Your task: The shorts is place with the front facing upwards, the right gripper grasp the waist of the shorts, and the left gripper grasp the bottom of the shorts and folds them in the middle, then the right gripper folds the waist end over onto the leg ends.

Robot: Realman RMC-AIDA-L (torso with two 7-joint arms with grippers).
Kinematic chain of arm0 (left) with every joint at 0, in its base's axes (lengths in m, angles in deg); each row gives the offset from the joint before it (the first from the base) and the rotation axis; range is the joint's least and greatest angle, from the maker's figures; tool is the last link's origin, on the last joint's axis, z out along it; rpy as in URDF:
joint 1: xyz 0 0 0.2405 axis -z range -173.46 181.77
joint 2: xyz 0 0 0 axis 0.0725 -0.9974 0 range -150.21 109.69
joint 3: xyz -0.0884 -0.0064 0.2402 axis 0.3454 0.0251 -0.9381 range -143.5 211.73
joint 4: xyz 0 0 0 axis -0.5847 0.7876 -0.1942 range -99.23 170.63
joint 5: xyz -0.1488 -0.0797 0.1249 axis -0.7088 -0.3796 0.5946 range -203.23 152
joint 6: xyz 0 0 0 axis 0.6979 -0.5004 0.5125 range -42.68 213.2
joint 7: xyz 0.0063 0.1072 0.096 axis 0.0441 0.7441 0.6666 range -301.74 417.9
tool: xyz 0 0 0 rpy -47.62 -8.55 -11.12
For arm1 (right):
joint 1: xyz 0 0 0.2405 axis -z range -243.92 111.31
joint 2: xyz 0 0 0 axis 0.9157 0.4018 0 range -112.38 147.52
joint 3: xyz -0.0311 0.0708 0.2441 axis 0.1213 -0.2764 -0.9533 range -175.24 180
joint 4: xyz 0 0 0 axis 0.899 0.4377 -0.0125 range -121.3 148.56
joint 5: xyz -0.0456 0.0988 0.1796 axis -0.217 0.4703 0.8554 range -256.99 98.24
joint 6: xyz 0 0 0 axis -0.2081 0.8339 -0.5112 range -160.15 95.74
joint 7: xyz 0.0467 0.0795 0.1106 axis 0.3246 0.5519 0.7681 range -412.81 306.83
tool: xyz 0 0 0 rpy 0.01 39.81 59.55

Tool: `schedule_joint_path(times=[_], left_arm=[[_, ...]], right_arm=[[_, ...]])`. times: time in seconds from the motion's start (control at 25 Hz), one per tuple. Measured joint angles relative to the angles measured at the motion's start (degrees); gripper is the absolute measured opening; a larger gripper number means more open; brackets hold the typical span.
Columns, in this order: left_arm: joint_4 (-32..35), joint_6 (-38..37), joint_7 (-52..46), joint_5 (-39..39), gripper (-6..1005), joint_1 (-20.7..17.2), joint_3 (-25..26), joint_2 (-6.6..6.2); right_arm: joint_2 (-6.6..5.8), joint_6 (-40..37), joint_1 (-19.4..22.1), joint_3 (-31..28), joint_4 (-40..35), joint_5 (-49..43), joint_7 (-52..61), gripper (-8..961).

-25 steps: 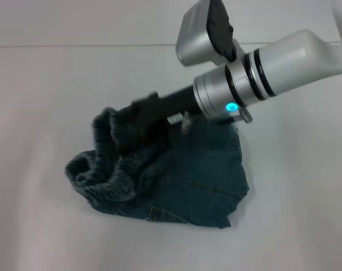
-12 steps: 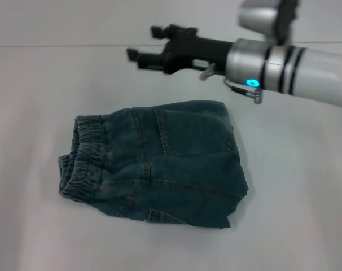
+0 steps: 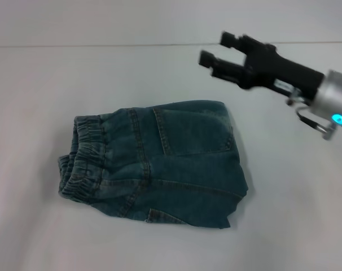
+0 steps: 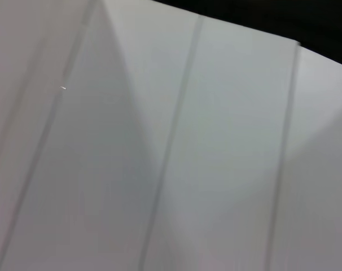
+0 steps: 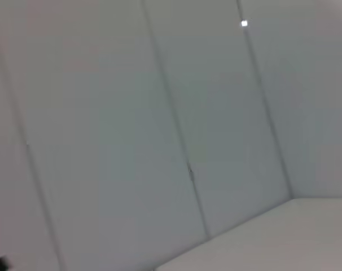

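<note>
The shorts (image 3: 159, 161) lie folded into a compact packet on the white table in the head view, back pocket up. The waist of the shorts (image 3: 78, 161), a puckered elastic band, forms the packet's left edge. The bottom of the shorts is tucked under and hidden. My right gripper (image 3: 214, 47) hovers open and empty above the table, up and to the right of the packet, clear of the cloth. Its silver wrist with the cyan ring (image 3: 336, 104) reaches in from the right edge. The left gripper is out of view.
White tabletop (image 3: 41, 226) surrounds the packet on all sides, with its far edge (image 3: 103, 45) meeting a pale wall. Both wrist views show mostly pale panelled wall (image 4: 176, 152) and wall seams (image 5: 176, 135).
My right gripper let go of the waist, which now lies flat on the left. The arm rose and has drawn back to the right, away from the shorts.
</note>
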Motion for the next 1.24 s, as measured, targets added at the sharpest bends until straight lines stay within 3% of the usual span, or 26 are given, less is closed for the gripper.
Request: schedule_joint_path(times=[0.16, 0.24, 0.36, 0.56, 0.68, 0.88, 1.12, 1.24], left_arm=[[5.72, -0.80, -4.30, 0.00, 93, 0.08, -10.59, 0.32], [9.97, -1.24, -8.82, 0.05, 170, 0.00, -17.16, 0.29], [18.29, -2.54, -18.06, 1.56, 285, -0.18, -26.57, 0.21], [28.54, -7.20, -28.75, 9.30, 437, 1.20, -31.39, -0.06], [32.08, -8.49, -33.36, 15.33, 528, 3.42, -32.28, -1.00], [33.00, -8.56, -36.93, 20.93, 764, 5.96, -32.69, -1.90], [33.13, -8.27, -37.13, 21.63, 883, 6.20, -32.96, -1.92], [33.16, -8.42, -37.26, 21.67, 883, 6.15, -32.98, -1.89]], right_arm=[[-3.75, -9.22, 4.00, -0.16, -2.38, -7.20, 4.47, 888], [-5.79, -13.62, 5.72, -0.63, -4.15, -11.26, 8.25, 888], [-7.65, -20.43, 7.46, -3.29, -5.45, -17.08, 11.15, 888], [-8.00, -24.94, 9.09, -10.93, -5.92, -26.77, 11.69, 888], [-8.01, -25.06, 9.13, -13.98, -6.07, -31.05, 12.80, 888], [-7.38, -25.15, 8.63, -15.70, -6.22, -34.36, 13.34, 888], [-7.04, -24.71, 8.11, -16.17, -6.29, -35.11, 13.36, 888], [-6.99, -24.66, 7.77, -16.19, -6.30, -35.16, 13.37, 888]])
